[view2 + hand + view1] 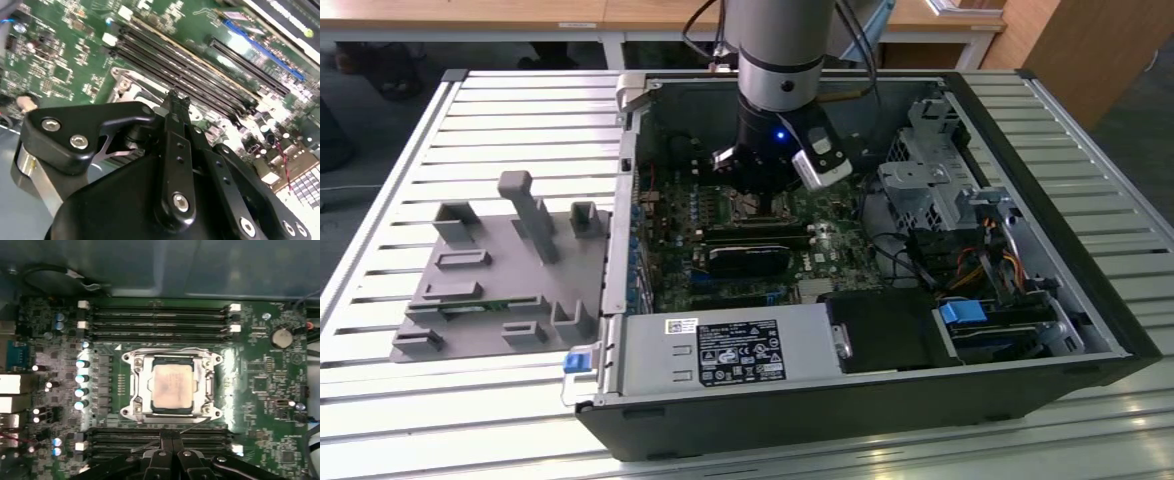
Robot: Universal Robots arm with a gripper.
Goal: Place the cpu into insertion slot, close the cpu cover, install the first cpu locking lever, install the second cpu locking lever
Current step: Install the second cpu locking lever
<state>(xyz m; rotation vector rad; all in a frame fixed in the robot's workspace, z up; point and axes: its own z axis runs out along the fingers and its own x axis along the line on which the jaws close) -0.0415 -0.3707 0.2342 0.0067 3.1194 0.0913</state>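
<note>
Gripper (172, 439) fingertips pressed together, hiding slot edge nr cpu (172, 386).

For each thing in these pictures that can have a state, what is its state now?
cpu: seated in the insertion slot.
cpu cover: closed, framing the chip.
gripper: shut, holding nothing, above the motherboard.
computer case: lying open.
</note>
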